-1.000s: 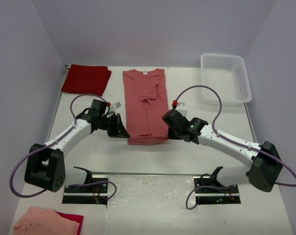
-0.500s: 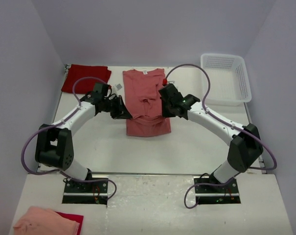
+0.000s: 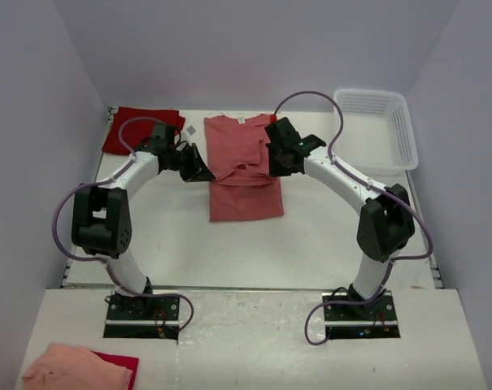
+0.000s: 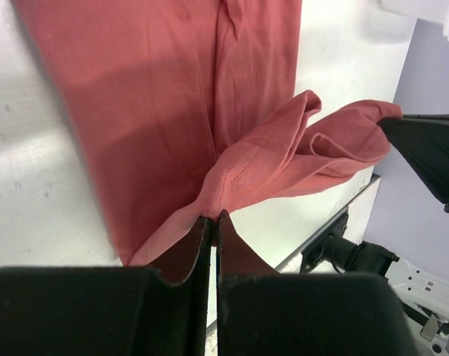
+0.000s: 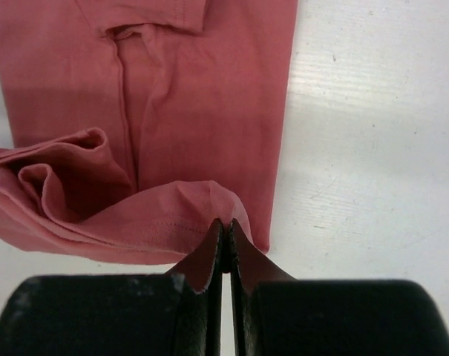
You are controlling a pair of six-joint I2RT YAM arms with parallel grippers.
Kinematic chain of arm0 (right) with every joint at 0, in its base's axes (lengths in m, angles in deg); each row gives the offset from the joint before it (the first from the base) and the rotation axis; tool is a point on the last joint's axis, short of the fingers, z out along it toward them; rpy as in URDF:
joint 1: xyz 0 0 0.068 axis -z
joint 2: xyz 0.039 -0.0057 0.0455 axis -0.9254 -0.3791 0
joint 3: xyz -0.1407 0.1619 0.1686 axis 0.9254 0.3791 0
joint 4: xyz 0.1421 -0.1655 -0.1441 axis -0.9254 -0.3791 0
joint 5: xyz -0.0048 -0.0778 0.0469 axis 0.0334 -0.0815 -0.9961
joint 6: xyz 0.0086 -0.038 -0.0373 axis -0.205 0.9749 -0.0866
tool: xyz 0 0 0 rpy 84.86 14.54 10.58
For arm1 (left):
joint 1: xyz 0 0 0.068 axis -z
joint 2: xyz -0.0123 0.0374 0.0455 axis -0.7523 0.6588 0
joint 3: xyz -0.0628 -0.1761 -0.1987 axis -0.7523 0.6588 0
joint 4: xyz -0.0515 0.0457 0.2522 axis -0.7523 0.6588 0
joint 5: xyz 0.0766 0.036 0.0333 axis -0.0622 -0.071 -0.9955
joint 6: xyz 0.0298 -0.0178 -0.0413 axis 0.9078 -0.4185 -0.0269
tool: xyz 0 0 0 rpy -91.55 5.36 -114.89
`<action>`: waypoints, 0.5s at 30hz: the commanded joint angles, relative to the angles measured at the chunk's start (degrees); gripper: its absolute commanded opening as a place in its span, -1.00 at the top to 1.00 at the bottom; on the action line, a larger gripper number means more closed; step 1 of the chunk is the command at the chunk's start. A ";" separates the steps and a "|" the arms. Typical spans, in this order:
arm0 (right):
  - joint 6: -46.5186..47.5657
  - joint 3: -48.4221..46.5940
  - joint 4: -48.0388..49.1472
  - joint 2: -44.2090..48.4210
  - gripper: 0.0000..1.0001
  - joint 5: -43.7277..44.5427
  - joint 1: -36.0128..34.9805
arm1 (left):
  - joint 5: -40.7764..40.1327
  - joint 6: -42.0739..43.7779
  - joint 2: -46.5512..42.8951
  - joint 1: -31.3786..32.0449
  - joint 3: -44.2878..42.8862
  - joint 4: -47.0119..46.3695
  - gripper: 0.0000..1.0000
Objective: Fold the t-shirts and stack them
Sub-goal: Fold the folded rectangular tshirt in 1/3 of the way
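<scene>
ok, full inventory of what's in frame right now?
salmon t-shirt: 1, salmon red, far middle of the table, hem held up over its middle
crimson t-shirt: 1, deep red, far left corner of the table
basket: 1, white mesh, far right corner of the table
peach cloth: 1, pale peach-pink, near left corner, in front of the arm bases
red cloth: 1, dark red, showing from under the peach cloth
table: 1, white
left gripper: 1, black, shut on the salmon t-shirt's hem, left side
right gripper: 1, black, shut on the same hem, right side
</scene>
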 commanded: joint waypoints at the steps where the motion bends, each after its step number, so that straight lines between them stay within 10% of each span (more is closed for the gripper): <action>1: 2.31 -3.49 -1.08 -2.35 1.00 -2.04 1.48 | 0.78 -0.42 3.21 -0.31 -5.12 -1.83 1.00; 15: 5.30 -14.55 -1.69 -13.51 1.00 -8.10 6.49 | -0.01 -2.88 14.72 -0.23 -14.97 -2.88 1.00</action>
